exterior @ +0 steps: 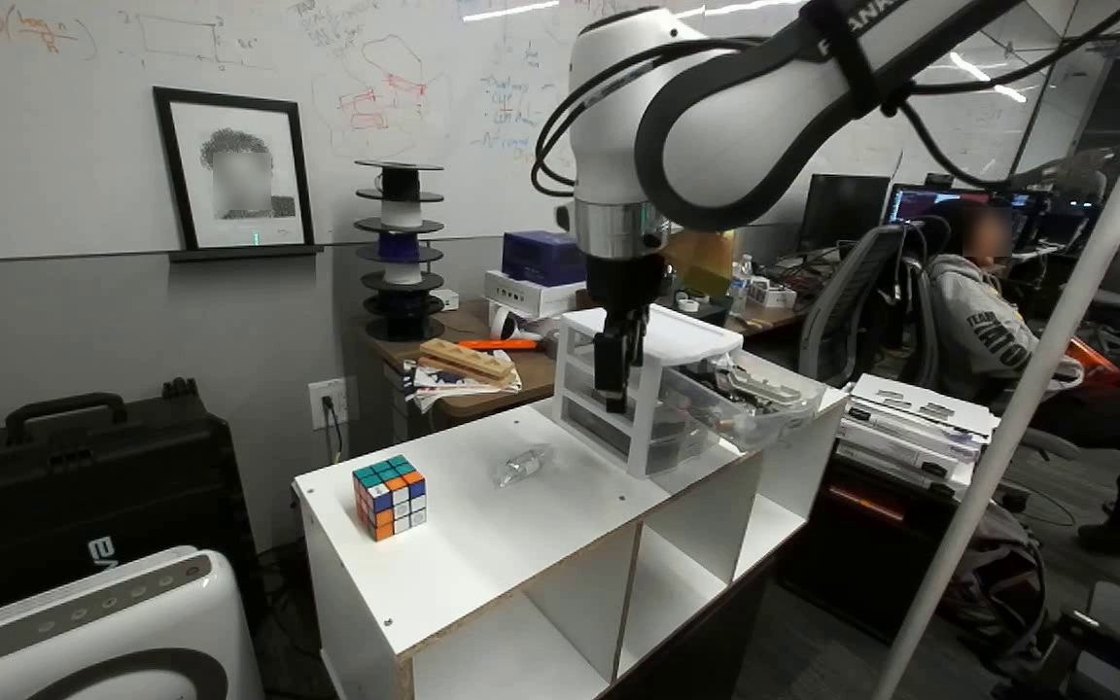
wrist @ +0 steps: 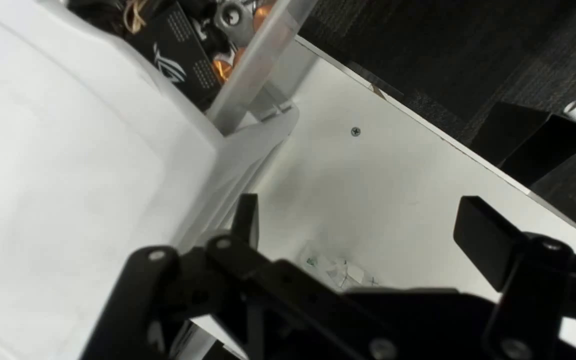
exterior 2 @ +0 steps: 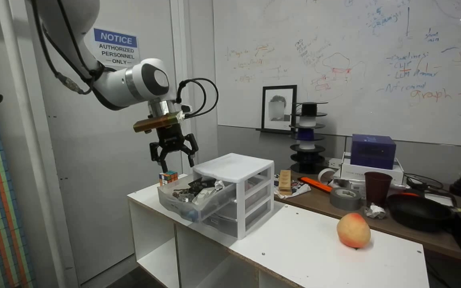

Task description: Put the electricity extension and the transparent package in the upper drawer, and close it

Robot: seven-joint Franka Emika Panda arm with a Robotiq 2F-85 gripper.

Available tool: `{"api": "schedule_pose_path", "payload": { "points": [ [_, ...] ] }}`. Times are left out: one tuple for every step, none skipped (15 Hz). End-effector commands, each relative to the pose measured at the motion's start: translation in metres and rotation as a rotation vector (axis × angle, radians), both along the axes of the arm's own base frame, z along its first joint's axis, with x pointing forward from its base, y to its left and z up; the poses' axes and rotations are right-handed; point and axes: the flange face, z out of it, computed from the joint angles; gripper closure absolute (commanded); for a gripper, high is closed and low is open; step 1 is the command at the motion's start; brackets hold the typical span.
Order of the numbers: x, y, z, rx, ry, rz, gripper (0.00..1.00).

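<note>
**Transparent package (exterior: pixel 521 467) below wide, empty jaws**

Your gripper (exterior 2: pixel 178 166) hangs beside the drawer unit (exterior: pixel 682 333), fingers spread wide, holding nothing. Transparent package sits on the cabinet top (exterior: pixel 482 564), between puzzle cube (exterior: pixel 390 498) and drawer unit, apart from both. Wrist view: it shows between the fingers but low, under the fingertip line, slightly nearer the drawer-side finger. Long axis slants, closer to your spread direction than across it, so a wrist turn probably helps the pinch. Likely next: shift over it, then lower; watch that drawer-side finger against the unit. Upper drawer (exterior 2: pixel 176 206) is pulled out.
</note>
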Motion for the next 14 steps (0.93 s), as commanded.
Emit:
{"api": "schedule_pose_path", "payload": {
  "points": [
    [0.034, 0.003, -0.031, -0.008, 0.029, 0.195, 0.0],
    [0.041, 0.003, -0.04, -0.009, 0.035, 0.247, 0.0],
    [0.048, 0.003, -0.048, -0.013, 0.038, 0.299, 0.0],
    [0.056, 0.004, -0.054, -0.01, 0.033, 0.351, 0.0],
    [0.063, 0.005, -0.06, -0.01, 0.018, 0.4, 0.0],
    [0.07, 0.006, -0.065, 0.001, 0.007, 0.446, 0.0],
    [0.075, 0.009, -0.069, 0.02, 0.0, 0.483, 0.0],
    [0.08, 0.012, -0.073, 0.032, -0.008, 0.514, 0.0],
    [0.082, 0.018, -0.078, 0.046, -0.008, 0.553, 0.0],
    [0.084, 0.023, -0.082, 0.063, -0.016, 0.587, 0.0],
    [0.084, 0.031, -0.086, 0.075, -0.015, 0.625, 0.0],
    [0.084, 0.036, -0.091, 0.086, -0.012, 0.661, 0.0],
    [0.084, 0.041, -0.098, 0.095, -0.006, 0.69, 0.0],
    [0.083, 0.044, -0.104, 0.105, 0.006, 0.713, 0.0]
  ]
}}
